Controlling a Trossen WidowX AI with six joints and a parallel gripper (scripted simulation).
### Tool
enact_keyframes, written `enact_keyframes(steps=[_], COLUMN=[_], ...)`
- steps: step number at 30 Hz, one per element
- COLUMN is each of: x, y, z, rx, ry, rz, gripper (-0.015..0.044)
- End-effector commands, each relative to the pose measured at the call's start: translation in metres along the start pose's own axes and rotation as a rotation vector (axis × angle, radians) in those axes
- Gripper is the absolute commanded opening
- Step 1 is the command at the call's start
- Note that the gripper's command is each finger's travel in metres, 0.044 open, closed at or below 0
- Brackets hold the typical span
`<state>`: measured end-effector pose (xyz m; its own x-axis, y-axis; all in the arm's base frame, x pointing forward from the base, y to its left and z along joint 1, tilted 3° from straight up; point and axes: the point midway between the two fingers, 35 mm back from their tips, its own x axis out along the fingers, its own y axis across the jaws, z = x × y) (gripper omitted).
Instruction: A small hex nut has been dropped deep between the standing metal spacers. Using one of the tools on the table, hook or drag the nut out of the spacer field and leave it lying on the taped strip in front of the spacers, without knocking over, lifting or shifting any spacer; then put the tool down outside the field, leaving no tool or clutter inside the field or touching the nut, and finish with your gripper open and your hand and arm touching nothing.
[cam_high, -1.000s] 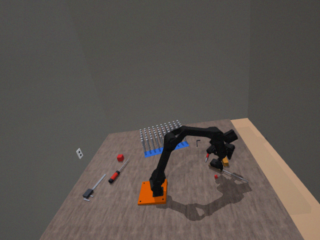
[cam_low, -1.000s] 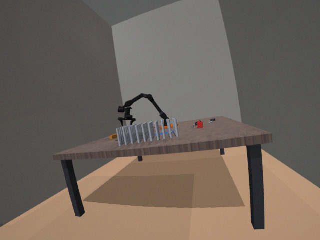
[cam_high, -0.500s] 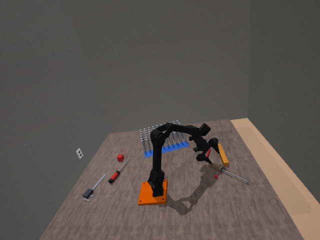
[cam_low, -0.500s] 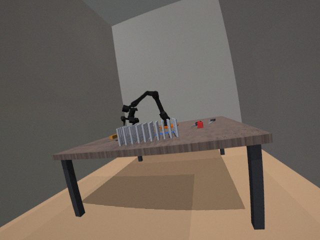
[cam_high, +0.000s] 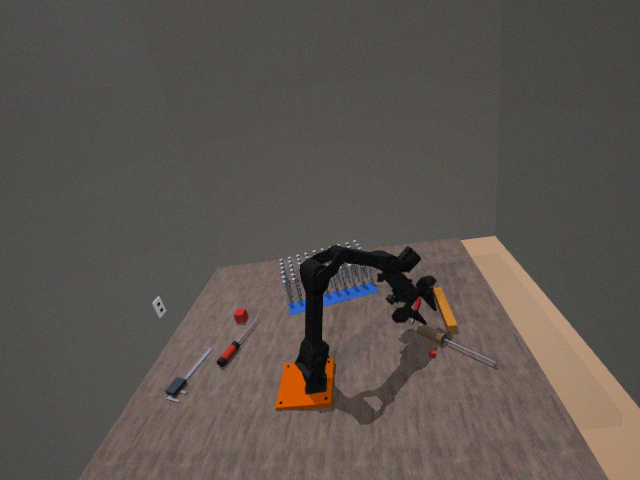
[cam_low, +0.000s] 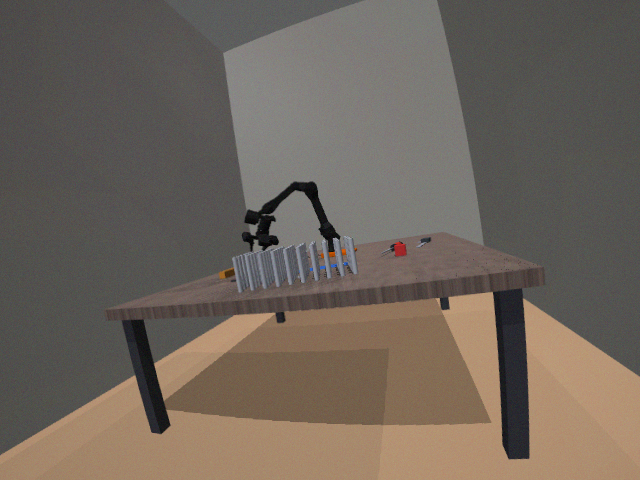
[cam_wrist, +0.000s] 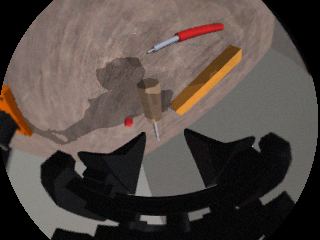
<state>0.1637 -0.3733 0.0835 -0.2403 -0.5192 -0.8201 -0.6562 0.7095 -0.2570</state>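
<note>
The grey metal spacers stand in rows at the back of the table, behind the blue taped strip. The arm hides part of both in the top view. The hex nut cannot be made out. My gripper is partly open and empty, tilted, in the air above and close to the wooden-handled tool, whose handle lies beyond the fingertips in the wrist view. A red-and-black-handled screwdriver and a dark-handled tool lie at the left.
An orange bar and a red pen-like item lie near the gripper. A tiny red piece lies beside the wooden-handled tool. A red cube sits left of the spacers. The table's right edge is near.
</note>
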Motion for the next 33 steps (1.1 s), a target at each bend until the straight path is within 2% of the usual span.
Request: enact_keyframes(steps=[1, 33], x=[0.002, 0.044], y=[0.001, 0.015], z=[0.000, 0.028], rx=[0.005, 0.005], ry=[0.005, 0.005], rz=[0.000, 0.000], gripper=[0.0280, 0.0280])
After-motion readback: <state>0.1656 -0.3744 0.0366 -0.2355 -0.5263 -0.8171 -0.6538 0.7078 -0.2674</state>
